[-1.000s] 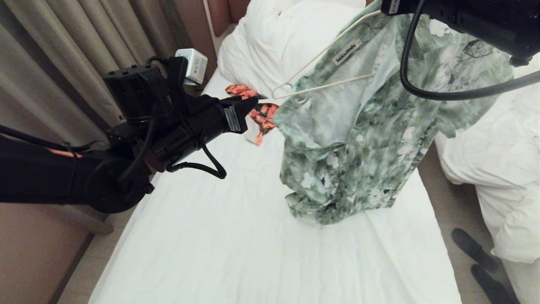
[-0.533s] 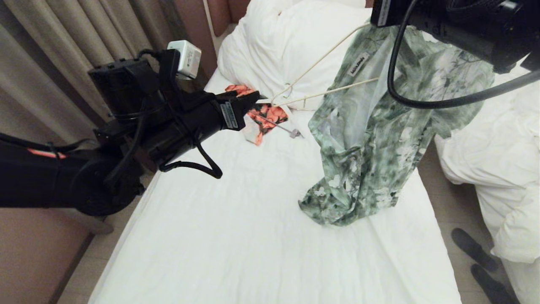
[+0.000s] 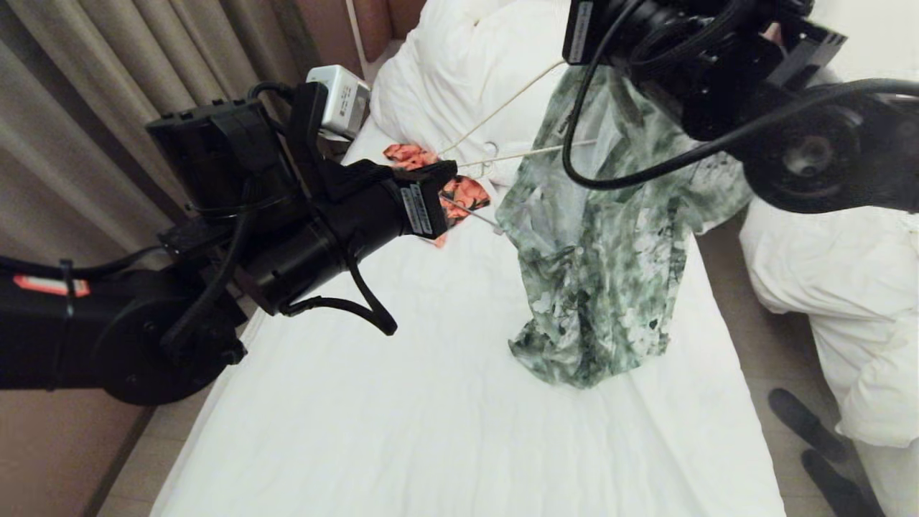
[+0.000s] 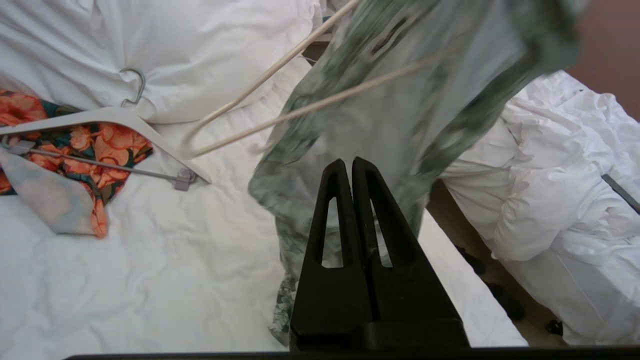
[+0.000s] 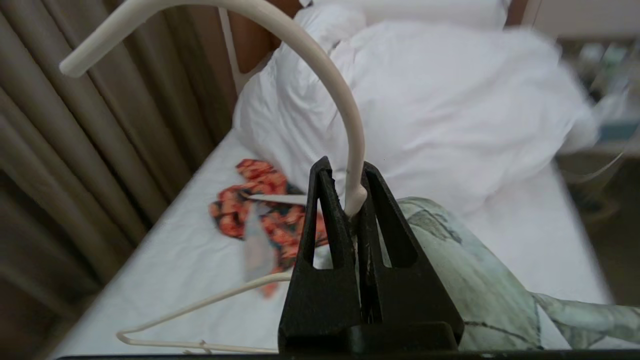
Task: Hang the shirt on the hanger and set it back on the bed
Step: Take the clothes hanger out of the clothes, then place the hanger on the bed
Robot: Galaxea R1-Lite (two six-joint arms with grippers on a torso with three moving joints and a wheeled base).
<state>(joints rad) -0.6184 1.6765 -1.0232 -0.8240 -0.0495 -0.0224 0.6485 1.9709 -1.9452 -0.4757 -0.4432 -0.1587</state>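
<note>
Orange-red floral garment [image 3: 459, 192] on broad white hanger [image 4: 100, 117]; beige curtains [image 3: 108, 86].

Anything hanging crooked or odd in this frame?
Yes. The green and white floral shirt covers only one side of the thin cream wire hanger; the other shoulder pokes out bare. The right end effector holds the hanger tilted by its hook, hem bunched on the white-sheeted bed.

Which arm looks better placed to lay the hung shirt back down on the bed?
Right. The right gripper is clamped on the hanger carrying the shirt; the left gripper is shut on nothing.
</note>
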